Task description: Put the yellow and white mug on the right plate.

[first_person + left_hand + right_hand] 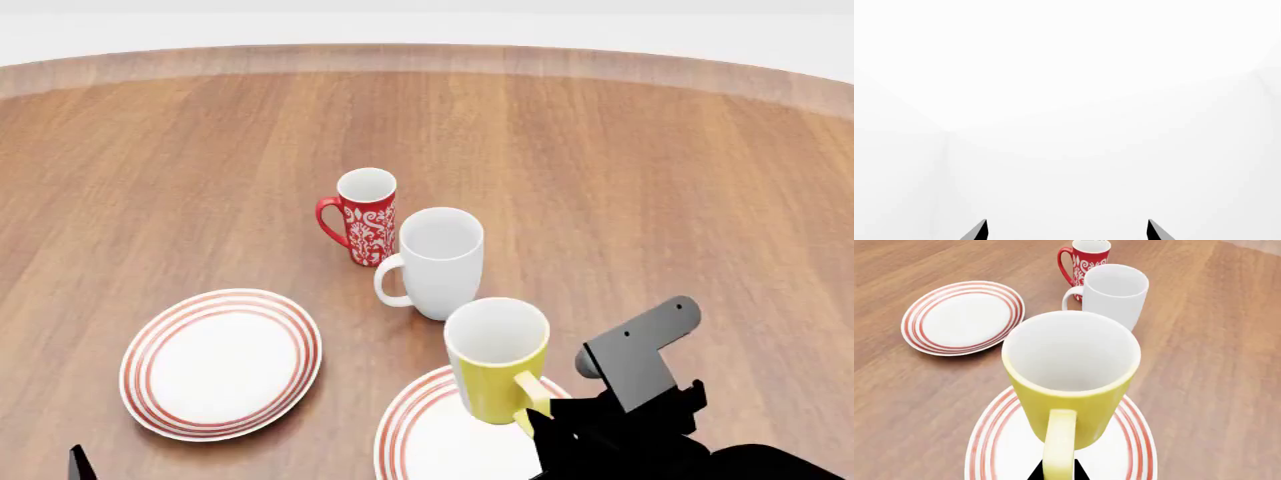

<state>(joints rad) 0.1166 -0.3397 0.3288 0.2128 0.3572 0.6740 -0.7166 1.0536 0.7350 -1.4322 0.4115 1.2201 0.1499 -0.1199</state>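
The right pincer is clamped on the loop handle of the yellow and white mug, which hangs upright over the far part of the right plate; whether it touches the plate I cannot tell. Best to centre it, lower it level, then release. The mug looks glossy and tapered, the plate flat and red-ringed, the worktop wood-grained. The left pincer stands apart, empty.

Bright, even, shadowless render; sharp focus throughout; left wrist view washed out to near-white.
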